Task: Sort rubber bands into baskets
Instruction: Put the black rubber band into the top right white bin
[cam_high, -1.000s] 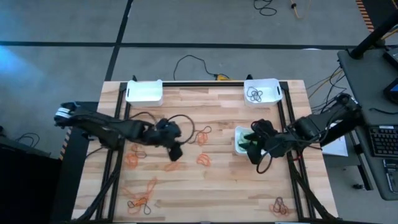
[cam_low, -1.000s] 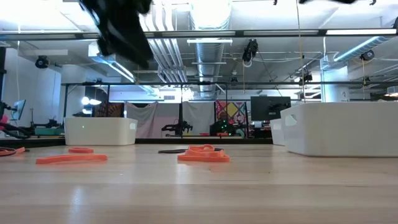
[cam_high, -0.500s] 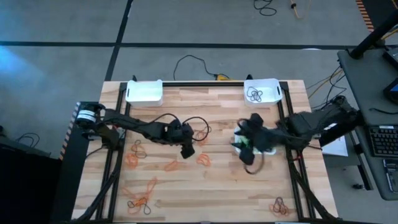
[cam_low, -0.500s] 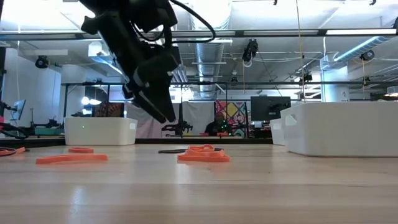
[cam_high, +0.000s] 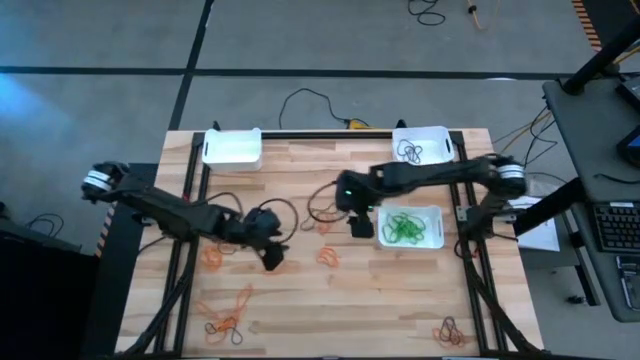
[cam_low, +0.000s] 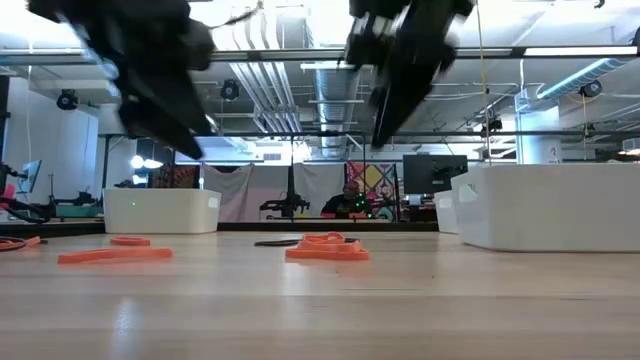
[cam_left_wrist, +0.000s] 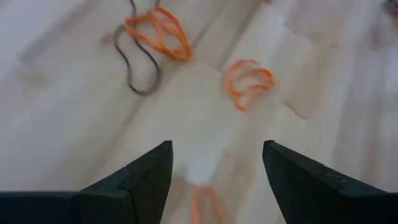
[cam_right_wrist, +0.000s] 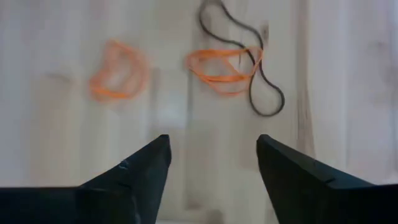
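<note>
Orange rubber bands (cam_high: 328, 257) lie scattered on the wooden table. An orange band tangled with a dark one (cam_high: 325, 214) lies near the middle. My left gripper (cam_high: 269, 256) hangs open over the table left of centre, and an orange band (cam_left_wrist: 205, 205) lies below its fingers (cam_left_wrist: 214, 149). My right gripper (cam_high: 357, 221) is open too (cam_right_wrist: 212, 140), reaching in above the tangled pair (cam_right_wrist: 233, 65). One basket (cam_high: 436, 238) at the right holds green bands (cam_high: 404, 226). Two more baskets stand at the far edge: one (cam_high: 232, 148) at the left, one (cam_high: 440, 134) at the right with dark bands.
More orange bands lie near the left front (cam_high: 235, 300). A dark and orange tangle (cam_high: 448, 331) sits at the near right corner. A black cable (cam_high: 305, 98) runs off the far edge. The low view shows both arms (cam_low: 400, 70) well above the tabletop.
My right gripper has swung from over the green-band basket toward the table's left, to the middle, rolling its wrist as it went. The green bands now show in the basket. My left gripper went a little right, then came back left, toward the near edge and lower.
</note>
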